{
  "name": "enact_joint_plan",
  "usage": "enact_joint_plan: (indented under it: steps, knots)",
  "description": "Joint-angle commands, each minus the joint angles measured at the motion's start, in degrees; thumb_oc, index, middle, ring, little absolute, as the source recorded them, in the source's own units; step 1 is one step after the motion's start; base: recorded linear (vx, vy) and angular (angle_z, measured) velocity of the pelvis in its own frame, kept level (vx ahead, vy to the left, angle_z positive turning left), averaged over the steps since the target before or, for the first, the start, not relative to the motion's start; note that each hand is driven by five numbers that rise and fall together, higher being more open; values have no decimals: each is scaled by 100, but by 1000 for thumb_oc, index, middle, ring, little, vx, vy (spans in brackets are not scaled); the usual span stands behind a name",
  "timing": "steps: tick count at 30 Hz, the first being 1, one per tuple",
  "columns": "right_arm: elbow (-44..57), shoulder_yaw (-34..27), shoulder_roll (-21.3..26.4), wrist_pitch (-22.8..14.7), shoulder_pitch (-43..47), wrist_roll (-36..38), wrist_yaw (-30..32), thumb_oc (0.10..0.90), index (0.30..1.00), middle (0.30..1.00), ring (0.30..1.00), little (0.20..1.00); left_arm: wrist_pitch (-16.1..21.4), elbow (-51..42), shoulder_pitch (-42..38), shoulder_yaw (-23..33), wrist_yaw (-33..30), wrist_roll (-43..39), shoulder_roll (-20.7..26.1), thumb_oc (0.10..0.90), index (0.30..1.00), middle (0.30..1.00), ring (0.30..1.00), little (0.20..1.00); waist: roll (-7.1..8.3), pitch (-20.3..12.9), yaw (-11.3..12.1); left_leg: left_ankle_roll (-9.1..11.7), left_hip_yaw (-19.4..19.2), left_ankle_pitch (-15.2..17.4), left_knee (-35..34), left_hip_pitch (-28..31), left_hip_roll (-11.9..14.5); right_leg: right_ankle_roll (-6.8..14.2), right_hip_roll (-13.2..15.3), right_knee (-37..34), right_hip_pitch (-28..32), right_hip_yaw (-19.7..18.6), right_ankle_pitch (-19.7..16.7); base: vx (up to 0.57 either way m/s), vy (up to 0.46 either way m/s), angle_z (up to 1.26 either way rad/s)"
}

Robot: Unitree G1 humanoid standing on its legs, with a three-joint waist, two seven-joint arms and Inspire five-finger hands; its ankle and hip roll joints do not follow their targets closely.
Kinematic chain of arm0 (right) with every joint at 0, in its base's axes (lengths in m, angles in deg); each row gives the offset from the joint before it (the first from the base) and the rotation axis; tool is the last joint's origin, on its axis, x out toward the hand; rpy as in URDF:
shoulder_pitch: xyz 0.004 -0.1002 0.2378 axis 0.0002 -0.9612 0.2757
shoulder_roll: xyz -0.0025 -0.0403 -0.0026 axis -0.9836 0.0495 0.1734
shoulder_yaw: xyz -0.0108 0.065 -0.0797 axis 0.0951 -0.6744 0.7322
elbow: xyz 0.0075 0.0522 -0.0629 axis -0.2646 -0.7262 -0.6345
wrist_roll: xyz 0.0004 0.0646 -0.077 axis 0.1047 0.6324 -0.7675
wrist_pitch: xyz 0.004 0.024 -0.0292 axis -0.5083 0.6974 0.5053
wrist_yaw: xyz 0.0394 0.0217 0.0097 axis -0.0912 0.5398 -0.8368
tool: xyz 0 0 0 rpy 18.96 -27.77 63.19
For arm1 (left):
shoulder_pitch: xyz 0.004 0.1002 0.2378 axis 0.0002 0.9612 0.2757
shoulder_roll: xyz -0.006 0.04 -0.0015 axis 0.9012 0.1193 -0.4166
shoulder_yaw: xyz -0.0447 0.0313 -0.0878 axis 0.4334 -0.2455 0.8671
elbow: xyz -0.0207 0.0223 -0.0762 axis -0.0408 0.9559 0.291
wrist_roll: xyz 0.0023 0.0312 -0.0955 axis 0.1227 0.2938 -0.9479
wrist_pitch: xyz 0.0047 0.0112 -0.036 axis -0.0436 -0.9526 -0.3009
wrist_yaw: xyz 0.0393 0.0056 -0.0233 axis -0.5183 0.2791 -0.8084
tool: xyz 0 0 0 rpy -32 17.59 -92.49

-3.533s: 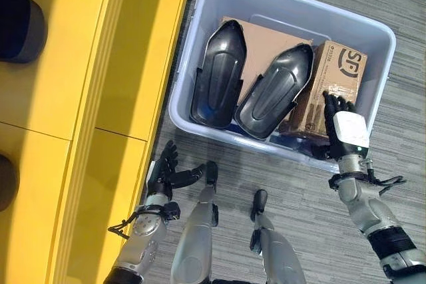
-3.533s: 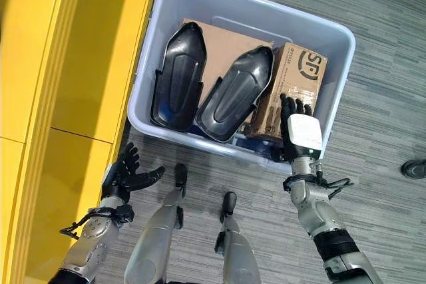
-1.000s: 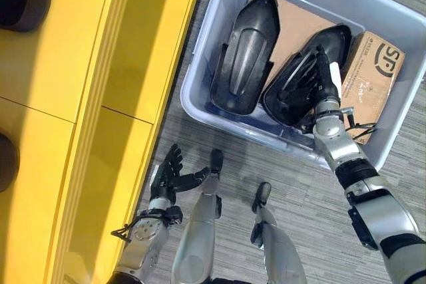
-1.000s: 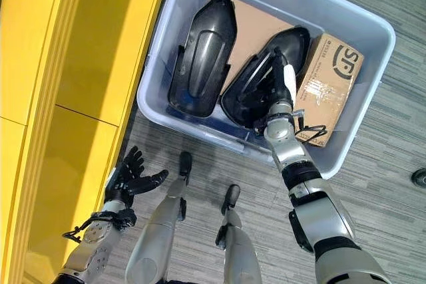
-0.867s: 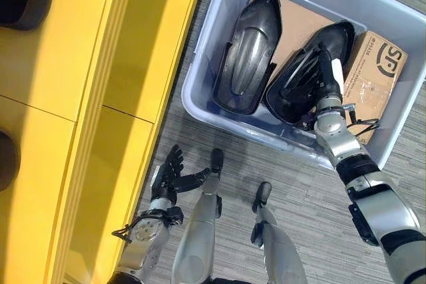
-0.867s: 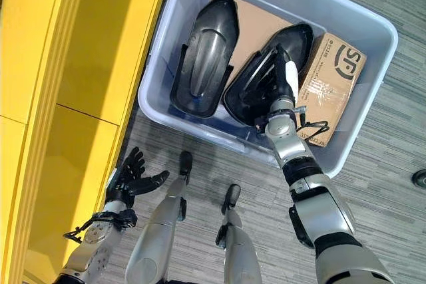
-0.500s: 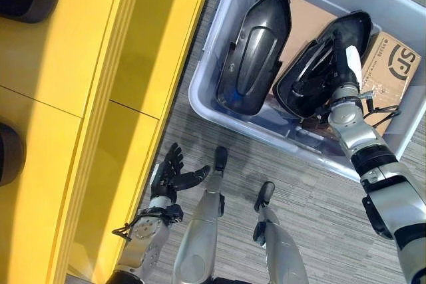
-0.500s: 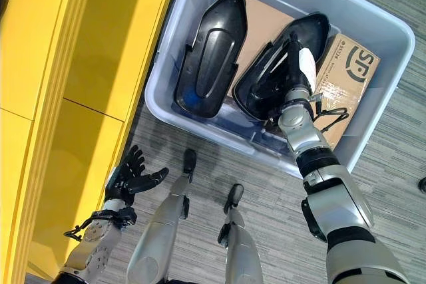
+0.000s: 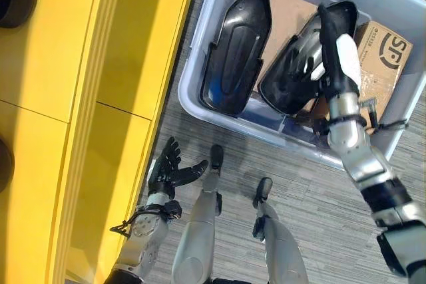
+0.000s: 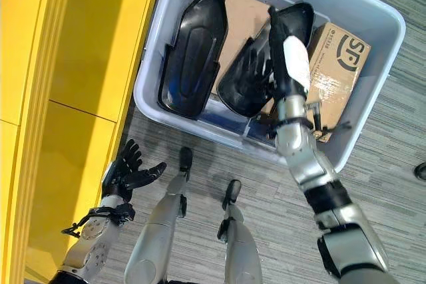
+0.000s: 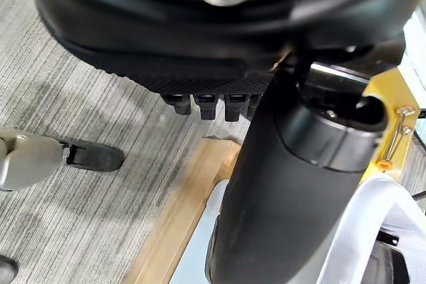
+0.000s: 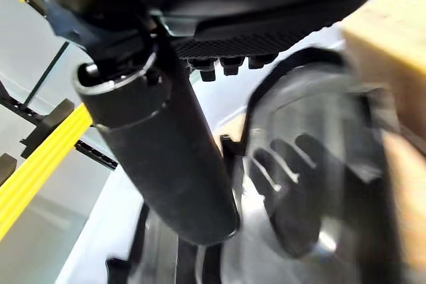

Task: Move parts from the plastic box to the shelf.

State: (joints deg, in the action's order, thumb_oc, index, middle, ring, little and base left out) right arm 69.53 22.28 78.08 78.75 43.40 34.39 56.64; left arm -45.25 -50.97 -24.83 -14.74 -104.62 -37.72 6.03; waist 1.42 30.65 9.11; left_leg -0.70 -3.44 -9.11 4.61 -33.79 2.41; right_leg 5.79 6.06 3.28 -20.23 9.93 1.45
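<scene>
Right now it's the pick-up step: 2 black moulded parts lie in the plastic box (image 9: 200, 64) at about 1 o'clock from the robot, 1 part (image 9: 234, 51) on the box's left side, the other part (image 9: 296, 64) beside a cardboard carton (image 9: 379, 58). Right hand (image 9: 336, 51) sits over the 2nd part, fingers straight, w/ no grip visible. Left hand (image 9: 170, 167) hangs open at 11 o'clock by the yellow shelf (image 9: 80, 98). Next, prob. curl the fingers round the part's edge, lift it clear of the box wall, then swing to 9 o'clock.
</scene>
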Motion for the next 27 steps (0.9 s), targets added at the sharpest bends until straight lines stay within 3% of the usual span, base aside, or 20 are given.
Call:
enact_joint_plan:
  steps: [1,9,10,11,27]
  knots:
    - [762,-458,105,-363,159,-443,109,900,1000,1000,1000,1000,213,-540,429,278,-88,303,27,900,1000,1000,1000,1000,93,-86,-145,396,-179,178,634,-499,495,-20,217,437,370,154,568,3,-11,-12]
    - [1276,-504,-453,-503,-496,-374,105,900,1000,1000,1000,1000,162,-605,554,275,-159,387,-6,900,1000,1000,1000,1000,140,-86,-236,437,-169,329,691,-446,489,-15,226,458,418,80,657,12,-9,-6]
    - [1276,-499,-530,-538,-490,-319,139,900,1000,1000,1000,1000,173,-611,546,273,-177,380,-8,900,1000,1000,1000,1000,114,-86,-231,377,-205,198,679,-540,508,-24,211,446,325,112,567,0,0,0]
    - [1264,-434,-620,-533,-498,-332,181,900,1000,1000,1000,1000,163,-623,577,242,-183,378,-6,900,1000,1000,1000,1000,133,-86,-241,431,-177,345,709,-436,488,-11,231,456,426,73,664,0,0,0]
    - [1046,176,-1447,-646,-141,-155,556,900,1000,1000,1000,1000,208,-673,468,5,-371,375,-5,900,1000,1000,1000,1000,48,-86,-216,405,-205,326,659,-455,452,-6,242,443,401,69,650,3,0,0]
